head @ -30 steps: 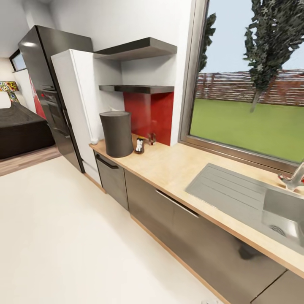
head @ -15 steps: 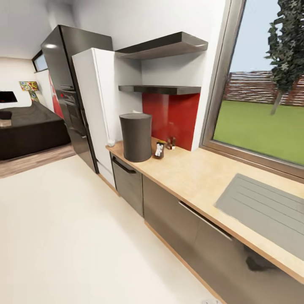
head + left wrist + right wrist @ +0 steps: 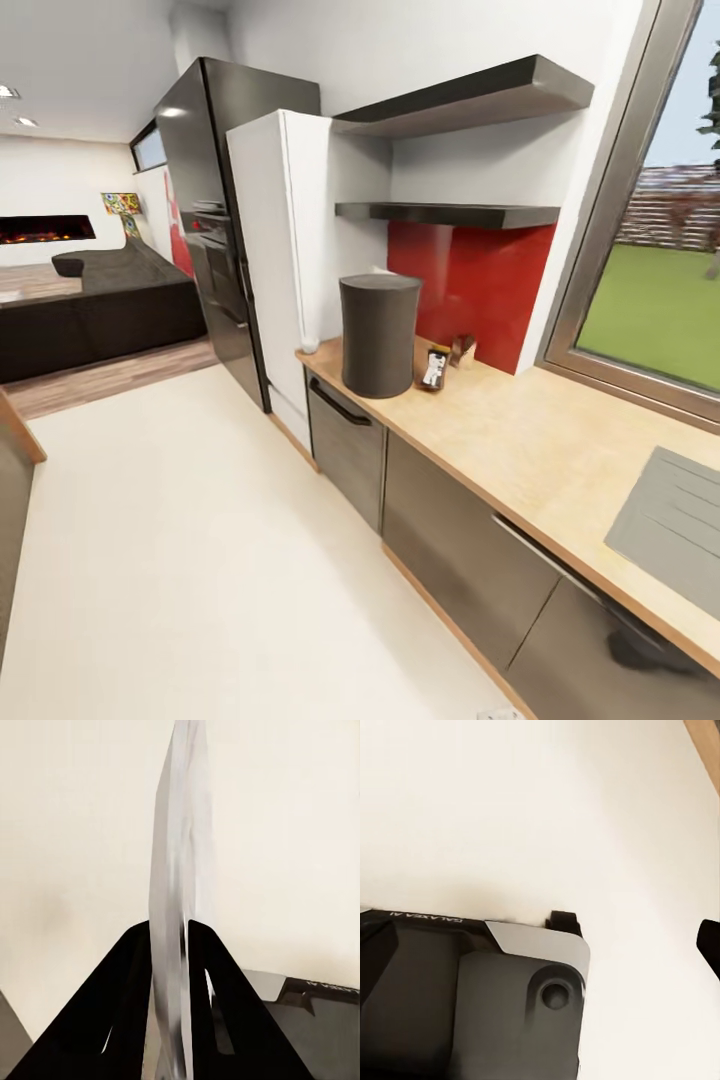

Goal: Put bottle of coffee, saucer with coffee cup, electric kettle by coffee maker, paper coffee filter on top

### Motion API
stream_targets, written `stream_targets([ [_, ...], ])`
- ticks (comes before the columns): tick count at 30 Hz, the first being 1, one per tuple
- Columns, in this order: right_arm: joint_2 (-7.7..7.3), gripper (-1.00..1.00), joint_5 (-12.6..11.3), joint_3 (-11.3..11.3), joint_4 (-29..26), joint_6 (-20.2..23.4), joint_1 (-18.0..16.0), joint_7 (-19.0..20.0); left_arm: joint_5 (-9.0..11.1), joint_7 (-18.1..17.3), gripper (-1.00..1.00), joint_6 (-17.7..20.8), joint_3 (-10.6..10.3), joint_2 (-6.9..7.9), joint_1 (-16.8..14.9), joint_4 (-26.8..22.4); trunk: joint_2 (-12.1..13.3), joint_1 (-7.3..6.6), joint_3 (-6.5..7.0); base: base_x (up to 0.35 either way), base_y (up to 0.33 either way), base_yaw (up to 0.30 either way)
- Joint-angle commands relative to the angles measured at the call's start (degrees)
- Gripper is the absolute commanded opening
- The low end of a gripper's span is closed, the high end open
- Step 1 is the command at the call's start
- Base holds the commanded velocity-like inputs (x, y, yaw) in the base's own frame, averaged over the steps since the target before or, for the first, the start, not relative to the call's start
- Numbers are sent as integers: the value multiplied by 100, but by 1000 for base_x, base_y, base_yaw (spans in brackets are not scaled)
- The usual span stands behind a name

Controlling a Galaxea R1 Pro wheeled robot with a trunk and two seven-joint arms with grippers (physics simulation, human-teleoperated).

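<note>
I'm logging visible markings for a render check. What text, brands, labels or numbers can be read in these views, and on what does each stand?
"GALAXEA AI": white lettering, seen upside down, on the robot's dark base in the right wrist view.
A strip of the same kind of lettering on the base in the left wrist view: cut off and blurred, unreadable.
Label of the bottle of coffee on the countertop: print too small to read.

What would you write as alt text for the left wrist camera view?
Two black gripper fingers pinch a thin white plate-like object, seen edge-on, rising between them against a plain cream floor. Part of the robot's dark base shows beside them.
</note>
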Motion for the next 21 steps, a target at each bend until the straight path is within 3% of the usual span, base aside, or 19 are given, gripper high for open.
stream_targets([
  [1, -1, 100, -42, 46, 0, 20, -6, 8, -59, -36, -100, 27, 48, -4, -5, -10, -12, 6, -12, 280, 233, 10],
  [21, -10, 100, -34, 45, 0, 20, -6, 8, -59, -32, -100, 27, 48, -4, -5, -10, -12, 6, -12, 280, 233, -10],
])
